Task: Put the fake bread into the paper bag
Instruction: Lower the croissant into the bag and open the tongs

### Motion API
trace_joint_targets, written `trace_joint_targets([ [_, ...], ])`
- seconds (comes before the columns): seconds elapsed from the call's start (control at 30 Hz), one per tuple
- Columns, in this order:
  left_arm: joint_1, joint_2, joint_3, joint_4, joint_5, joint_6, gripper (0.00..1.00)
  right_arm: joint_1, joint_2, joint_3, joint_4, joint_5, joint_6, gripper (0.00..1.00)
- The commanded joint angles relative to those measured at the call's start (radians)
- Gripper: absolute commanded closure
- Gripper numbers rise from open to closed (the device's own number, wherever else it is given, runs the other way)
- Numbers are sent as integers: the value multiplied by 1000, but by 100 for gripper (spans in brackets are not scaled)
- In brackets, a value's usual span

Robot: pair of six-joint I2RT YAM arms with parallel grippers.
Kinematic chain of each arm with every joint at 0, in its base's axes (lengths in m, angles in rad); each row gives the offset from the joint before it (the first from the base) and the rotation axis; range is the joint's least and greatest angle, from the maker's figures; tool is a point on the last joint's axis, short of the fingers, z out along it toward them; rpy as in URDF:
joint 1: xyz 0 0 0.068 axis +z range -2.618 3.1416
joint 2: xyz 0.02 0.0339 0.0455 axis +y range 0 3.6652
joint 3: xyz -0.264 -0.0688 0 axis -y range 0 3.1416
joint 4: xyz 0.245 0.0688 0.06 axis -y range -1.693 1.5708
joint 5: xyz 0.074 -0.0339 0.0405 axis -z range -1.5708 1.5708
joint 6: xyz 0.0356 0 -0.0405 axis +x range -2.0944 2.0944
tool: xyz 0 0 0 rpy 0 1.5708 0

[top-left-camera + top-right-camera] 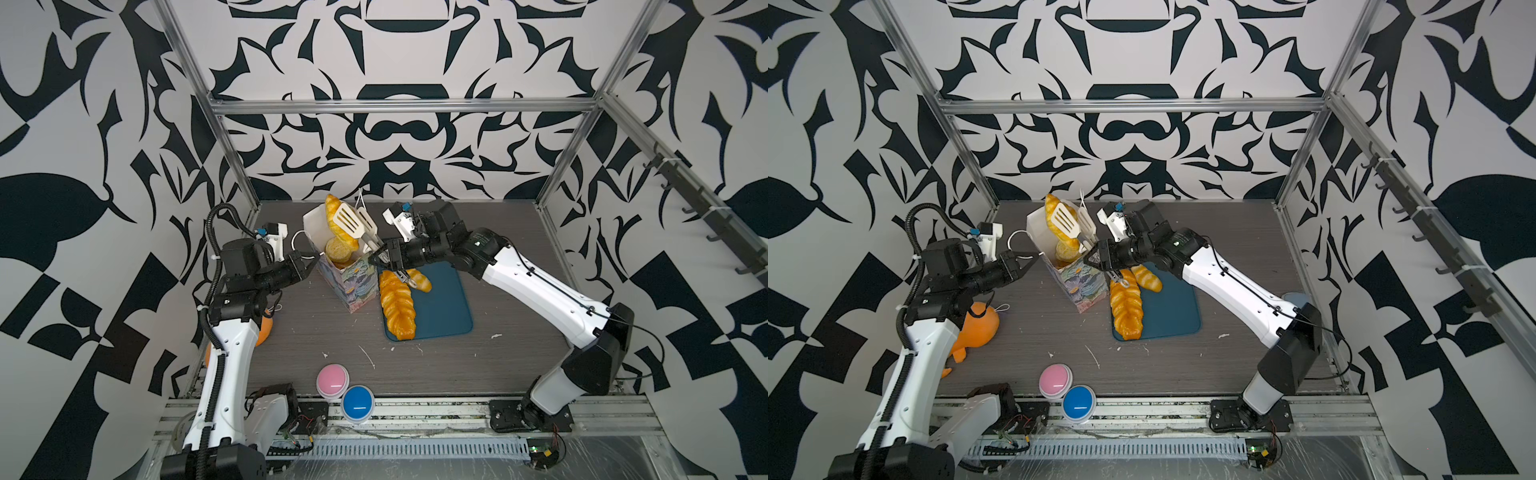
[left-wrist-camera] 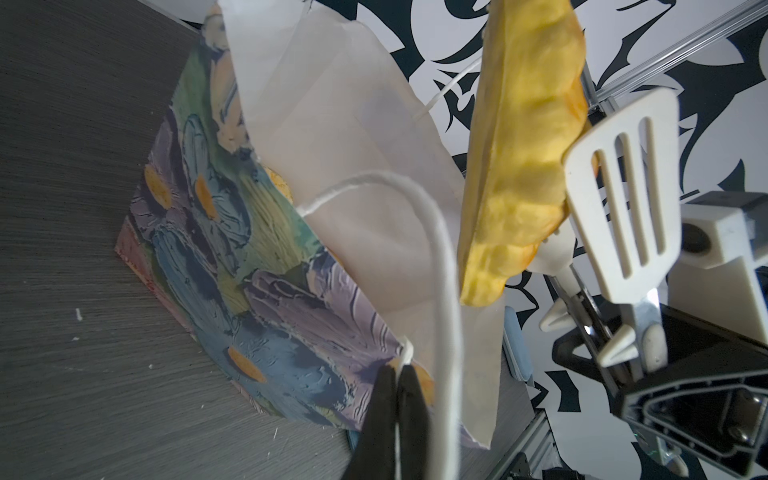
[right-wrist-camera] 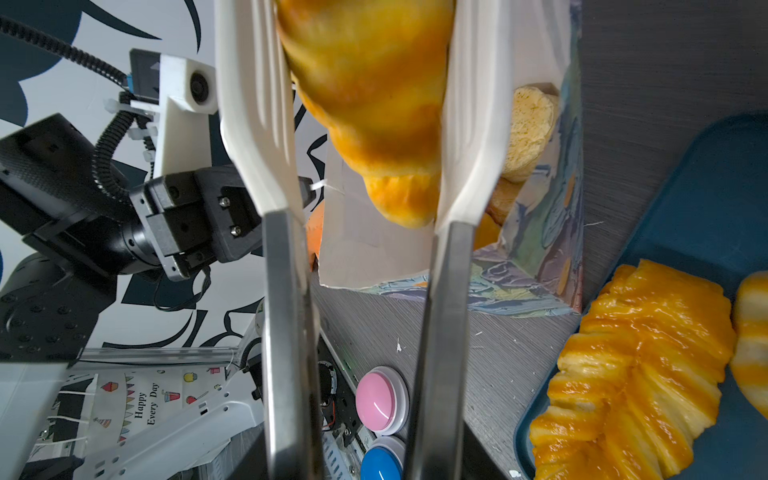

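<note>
The left gripper (image 1: 314,262) is clenched on a handle of the paper bag (image 1: 353,286). Over the bag's mouth, white tongs (image 1: 353,222) clasp a croissant (image 1: 333,214); the right gripper (image 1: 377,258) grasps the tongs. Right, a braided loaf (image 1: 397,305) lies on the blue tray (image 1: 444,307).

**Patterned cell, grey surface**

Walls (image 1: 395,50): white panels printed with large black swirling, leaf-like shapes, seen at the back and on both sides in both top views. Bare aluminium frame bars (image 1: 399,106) cross the back wall and run down the corners.

Surface (image 1: 457,365): dark grey with a fine wood grain, flecked with small white scraps (image 1: 496,335).

Right edge of frame: a slanting rail of dark hooks (image 1: 702,212).

Bottom edge: metal base rails (image 1: 436,409) and a white slotted cable duct (image 1: 415,451).

Light is even, shadows soft.
</note>
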Motion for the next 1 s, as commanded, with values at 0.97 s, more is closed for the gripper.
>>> trace_joint_targets([
  [0.97,4,-11,5,-21,6,-3,100,-5,-65,69,33,-15,-39,49],
])
